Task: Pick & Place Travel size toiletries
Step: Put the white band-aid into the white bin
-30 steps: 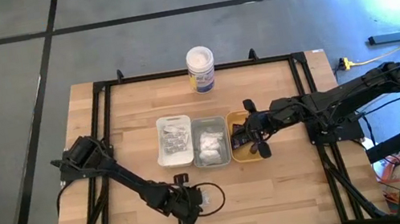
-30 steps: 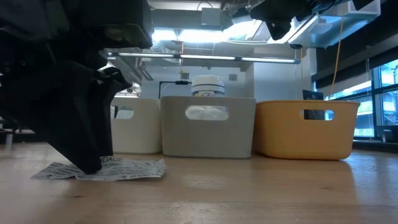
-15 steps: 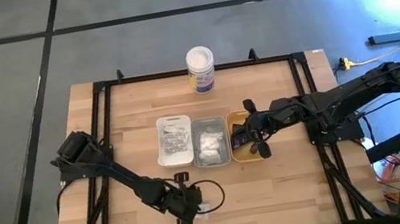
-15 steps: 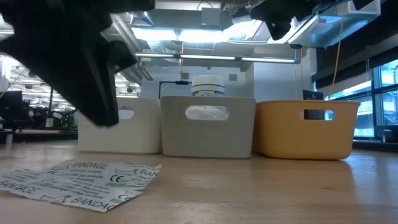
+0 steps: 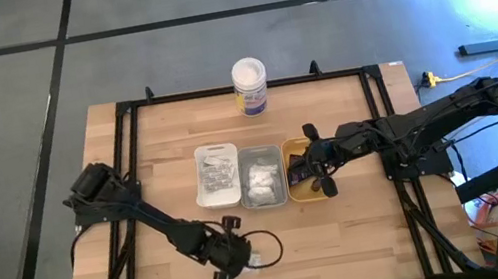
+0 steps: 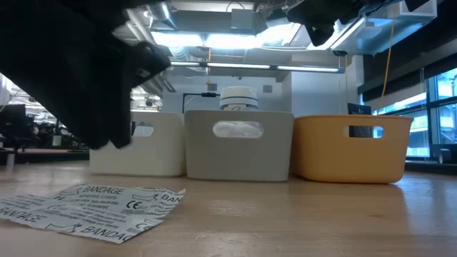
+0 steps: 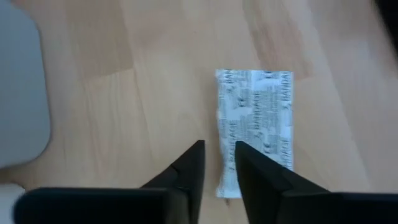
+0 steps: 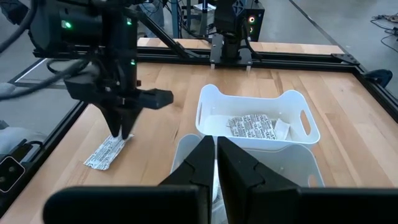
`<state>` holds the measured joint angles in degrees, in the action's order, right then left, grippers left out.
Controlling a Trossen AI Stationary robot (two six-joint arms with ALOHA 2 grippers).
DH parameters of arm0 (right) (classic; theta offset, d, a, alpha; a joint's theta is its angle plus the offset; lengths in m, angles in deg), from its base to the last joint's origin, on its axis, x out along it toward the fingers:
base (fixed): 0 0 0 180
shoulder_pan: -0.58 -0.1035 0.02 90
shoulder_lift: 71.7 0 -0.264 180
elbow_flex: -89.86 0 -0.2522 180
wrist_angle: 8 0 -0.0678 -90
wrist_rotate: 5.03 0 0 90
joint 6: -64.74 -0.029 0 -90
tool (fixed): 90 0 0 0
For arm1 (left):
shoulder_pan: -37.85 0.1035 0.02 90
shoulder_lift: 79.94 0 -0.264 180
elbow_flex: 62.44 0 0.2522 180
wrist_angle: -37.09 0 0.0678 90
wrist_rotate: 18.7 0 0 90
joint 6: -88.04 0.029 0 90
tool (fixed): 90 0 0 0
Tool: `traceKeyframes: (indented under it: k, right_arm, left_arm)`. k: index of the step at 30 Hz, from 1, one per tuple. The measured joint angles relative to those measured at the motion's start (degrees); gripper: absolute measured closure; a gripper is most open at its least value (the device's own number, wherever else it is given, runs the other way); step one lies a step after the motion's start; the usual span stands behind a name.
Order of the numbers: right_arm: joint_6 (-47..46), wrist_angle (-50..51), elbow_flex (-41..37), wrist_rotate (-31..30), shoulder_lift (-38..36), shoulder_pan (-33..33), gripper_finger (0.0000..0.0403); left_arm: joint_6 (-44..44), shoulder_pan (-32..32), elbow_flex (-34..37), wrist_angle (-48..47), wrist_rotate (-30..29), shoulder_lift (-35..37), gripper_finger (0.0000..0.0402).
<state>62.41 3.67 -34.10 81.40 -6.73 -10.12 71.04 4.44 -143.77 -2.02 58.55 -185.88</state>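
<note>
A flat white printed bandage sachet [image 7: 255, 121] lies on the wood near the table's front edge [image 5: 263, 257], [image 6: 93, 208]. My left gripper [image 7: 219, 163] hangs just above the sachet's left long edge, fingers pointing steeply down with a narrow gap between them and nothing in it. In the low view it [image 6: 118, 139] stands clear above the sachet. My right gripper [image 5: 307, 172] waits shut above the orange tray [image 5: 303, 197]. More sachets [image 8: 255, 126] lie in the white tray [image 5: 214, 149], and white bundles [image 5: 261, 180] lie in the grey tray [image 5: 257, 149].
The three trays stand side by side at mid-table, white, grey and orange [image 6: 353, 146]. A tall white tub with a blue label [image 5: 250, 85] stands behind them near the far edge. A black frame [image 5: 134, 179] runs around the tabletop. Bare wood surrounds the sachet.
My left gripper has risen off the sachet, where its fingertips stood a second ago, and has rolled somewhat. The sachet has shifted toward the near edge and lies flat on the table. For the last half second only my left gripper has moved.
</note>
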Motion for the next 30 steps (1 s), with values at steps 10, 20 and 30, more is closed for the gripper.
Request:
traceKeyframes:
  k: [10, 20, 30]
  right_arm:
    - [0.10, 0.00, 0.00, 0.17, 0.00, -0.01, 0.0381]
    - [0.15, 0.04, 0.00, 0.17, 0.00, -0.02, 0.0381]
    - [0.12, 0.24, 0.00, 0.17, 0.00, -0.02, 0.0381]
  left_arm:
    - [0.77, 3.27, -0.09, 3.37, 8.53, -0.75, 0.0246]
    - [1.73, 3.92, -0.11, 4.14, 9.17, -2.56, 0.0255]
    - [1.29, 3.90, -0.11, 4.78, 10.47, -5.51, 0.0257]
